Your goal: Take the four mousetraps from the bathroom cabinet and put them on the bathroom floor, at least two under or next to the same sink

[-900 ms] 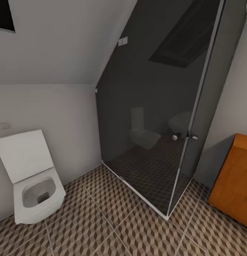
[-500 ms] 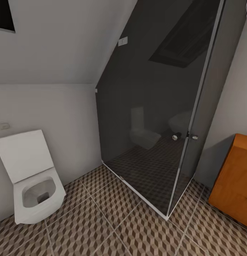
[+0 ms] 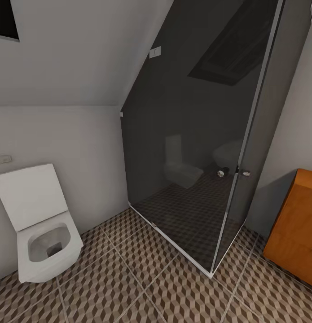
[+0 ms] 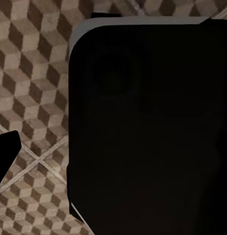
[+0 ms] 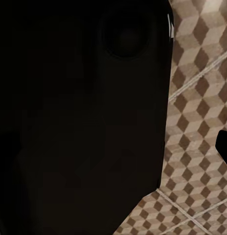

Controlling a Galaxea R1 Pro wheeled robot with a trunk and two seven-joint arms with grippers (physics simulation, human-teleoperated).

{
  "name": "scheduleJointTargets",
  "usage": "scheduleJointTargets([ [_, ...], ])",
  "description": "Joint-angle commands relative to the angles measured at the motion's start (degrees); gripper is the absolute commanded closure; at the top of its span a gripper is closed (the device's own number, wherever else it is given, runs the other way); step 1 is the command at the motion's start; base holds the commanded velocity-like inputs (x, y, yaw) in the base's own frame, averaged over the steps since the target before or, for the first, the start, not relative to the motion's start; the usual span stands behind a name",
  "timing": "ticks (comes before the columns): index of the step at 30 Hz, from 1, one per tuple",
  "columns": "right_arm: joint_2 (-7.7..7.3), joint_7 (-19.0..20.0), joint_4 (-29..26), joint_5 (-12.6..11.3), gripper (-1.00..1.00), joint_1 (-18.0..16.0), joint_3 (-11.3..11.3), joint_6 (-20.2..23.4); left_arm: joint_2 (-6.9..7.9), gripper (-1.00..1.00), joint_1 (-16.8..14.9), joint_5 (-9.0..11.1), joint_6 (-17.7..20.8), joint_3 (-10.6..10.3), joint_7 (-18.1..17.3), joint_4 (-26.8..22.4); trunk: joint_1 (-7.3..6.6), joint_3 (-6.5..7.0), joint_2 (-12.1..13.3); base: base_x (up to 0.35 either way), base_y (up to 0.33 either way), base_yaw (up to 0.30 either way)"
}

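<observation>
Head view puts the cabinet [image 3: 294, 226] at your far right edge, on the bathroom floor [image 3: 142, 287], just right of the dark glass shower enclosure [image 3: 196, 148]; the white toilet [image 3: 41, 229] is at left against the wall. Wrist views give you cube-pattern tiles beside a big black robot body [image 4: 147, 127]. Can't tell either gripper's opening.

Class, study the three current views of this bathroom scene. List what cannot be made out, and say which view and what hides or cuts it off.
- Cabinet, head view: cut off by the right edge; drawers and any mousetraps unseen.
- Shower interior, head view: dark reflective glass obscures it.
- Bathroom floor, left wrist view: largely blocked by a black robot body.
- Right wrist view: a similar black body blocks most of it; gripper states cannot be told.
</observation>
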Motion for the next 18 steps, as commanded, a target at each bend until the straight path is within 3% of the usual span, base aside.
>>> scheduleJointTargets([
  [1, 0.01, 0.00, 0.00, -0.05, -1.00, -0.01, -0.03, -0.01, 0.01, -1.00, 0.01, 0.37, -0.13, 0.03, 0.02, -0.06, 0.00, -0.03, -0.02, 0.000, 0.000, 0.000],
  [12, 0.03, -0.04, 0.00, -0.11, -1.00, -0.01, -0.04, -0.01, -0.08, -1.00, 0.01, 0.71, -0.19, 0.03, -0.03, -0.16, 0.00, -0.03, -0.02, 0.000, 0.000, -0.004],
  [18, 0.03, -0.05, 0.00, -0.11, -1.00, -0.01, -0.09, -0.01, -0.10, -1.00, 0.01, 0.73, -0.19, 0.03, -0.05, -0.21, 0.00, 0.06, -0.02, 0.000, 0.000, -0.116],
])
